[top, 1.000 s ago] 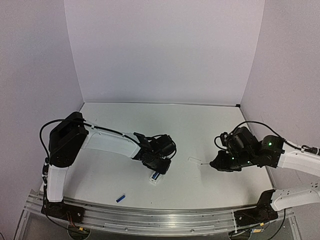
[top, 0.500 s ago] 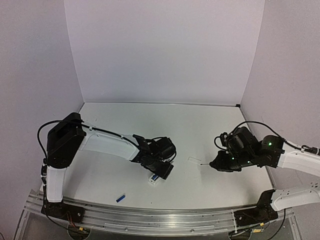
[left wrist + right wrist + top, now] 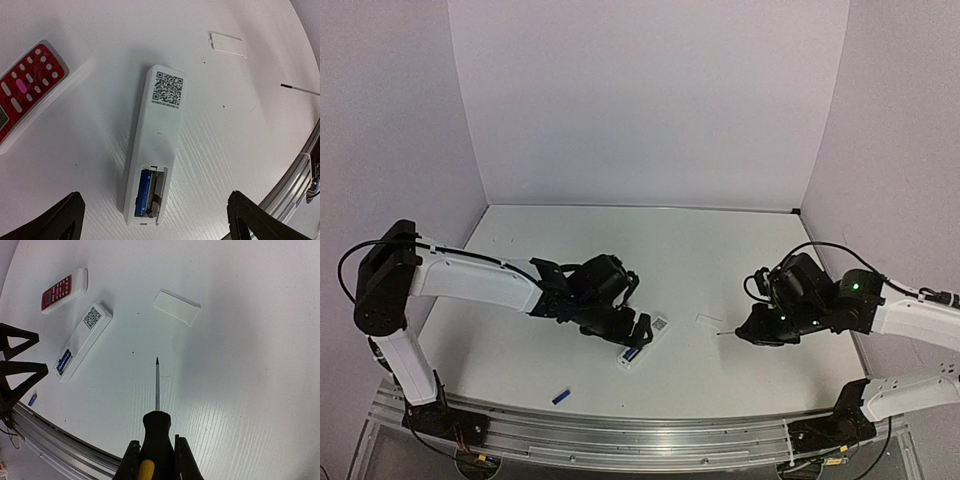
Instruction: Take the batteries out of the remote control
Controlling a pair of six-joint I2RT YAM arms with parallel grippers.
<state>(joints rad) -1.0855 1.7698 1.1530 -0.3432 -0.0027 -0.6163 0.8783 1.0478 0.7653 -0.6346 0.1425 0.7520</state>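
Remote control (image 3: 159, 140) lies back up near the middle of the table, toward the near edge, with its battery bay uncovered and the cover (image 3: 227, 44) lying apart to the right. One loose cell (image 3: 560, 397) rests by the near-left edge and the other cell (image 3: 145, 191) sits in the bay, so you look halfway through unloading the batteries. Your left gripper (image 3: 156, 200) hovers over the bay, jaws spread wide and holding nothing. Your right gripper (image 3: 156, 460) is clamped on the screwdriver (image 3: 156, 385), well off to the right. Next you likely need to lower the left fingers onto the seated cell, or bring the screwdriver tip across to pry it out.
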